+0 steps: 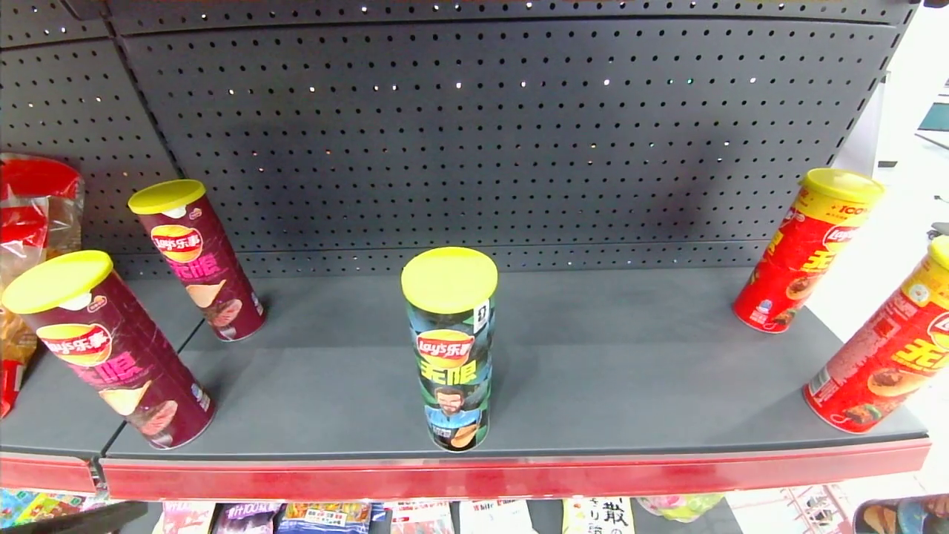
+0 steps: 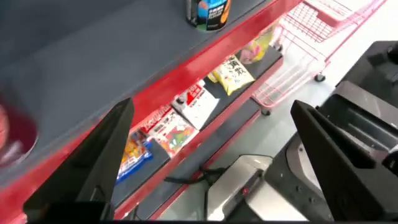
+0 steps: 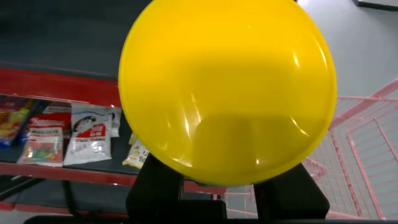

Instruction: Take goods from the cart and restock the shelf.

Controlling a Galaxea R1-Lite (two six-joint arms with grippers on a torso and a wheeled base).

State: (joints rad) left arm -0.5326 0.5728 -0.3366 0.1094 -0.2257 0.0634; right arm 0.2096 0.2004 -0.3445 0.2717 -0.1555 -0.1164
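Chip can (image 3: 227,87), yellow-lidded, clamped in right gripper (image 3: 217,202), near pink cart (image 3: 367,155) and off the grey shelf (image 1: 593,356). Left gripper (image 2: 211,107) spread wide, holding nothing, by shelf's red front edge.

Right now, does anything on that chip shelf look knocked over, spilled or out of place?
Nothing stands out. The two maroon cans at the left, the green can in the middle and the two red cans at the right all stand upright on the shelf, lids on. No spill or dent shows.
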